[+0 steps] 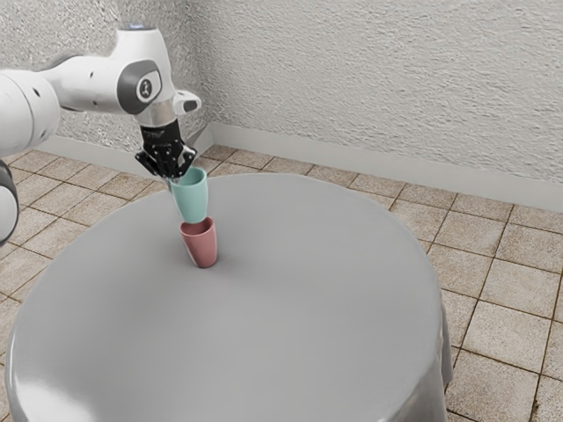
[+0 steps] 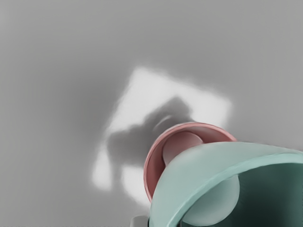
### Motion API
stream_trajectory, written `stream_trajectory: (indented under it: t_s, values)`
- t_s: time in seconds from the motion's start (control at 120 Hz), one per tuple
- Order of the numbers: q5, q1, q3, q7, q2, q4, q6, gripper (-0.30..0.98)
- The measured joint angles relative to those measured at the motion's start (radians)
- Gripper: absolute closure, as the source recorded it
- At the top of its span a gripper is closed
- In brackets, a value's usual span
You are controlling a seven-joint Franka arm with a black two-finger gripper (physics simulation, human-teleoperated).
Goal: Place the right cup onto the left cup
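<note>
At the upper left of the exterior view is my gripper (image 1: 179, 174), shut on the left rim of the teal cup (image 1: 191, 199). The teal cup hangs upright, its base just over the mouth of the pink cup (image 1: 201, 246), which stands upright on the table. In the wrist view the teal cup (image 2: 189, 172) looms large at the lower edge and covers part of the pink cup (image 2: 154, 170). Whether the two cups touch cannot be told.
Both cups are over the grey round table (image 1: 290, 316), toward its far side from the exterior view. A tiled floor (image 1: 493, 325) surrounds it, and a white textured wall (image 1: 378, 79) rises behind.
</note>
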State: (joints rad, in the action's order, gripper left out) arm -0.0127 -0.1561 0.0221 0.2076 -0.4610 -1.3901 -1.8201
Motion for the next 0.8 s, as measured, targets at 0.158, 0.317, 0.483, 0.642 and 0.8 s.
stream_trajectory:
  t_s: [0.158,0.317,0.483,0.642,0.8]
  values:
    - [0.0,-0.005,-0.001,-0.001,-0.011,-0.002,-0.002,0.79]
    - [0.001,-0.005,-0.002,-0.001,-0.02,-0.001,-0.005,0.79]
    - [0.001,-0.005,-0.005,-0.001,-0.027,-0.001,-0.007,0.79]
    - [0.001,-0.005,-0.009,-0.002,-0.034,-0.001,-0.008,0.79]
    - [0.002,-0.005,-0.01,-0.002,-0.043,-0.002,-0.01,0.79]
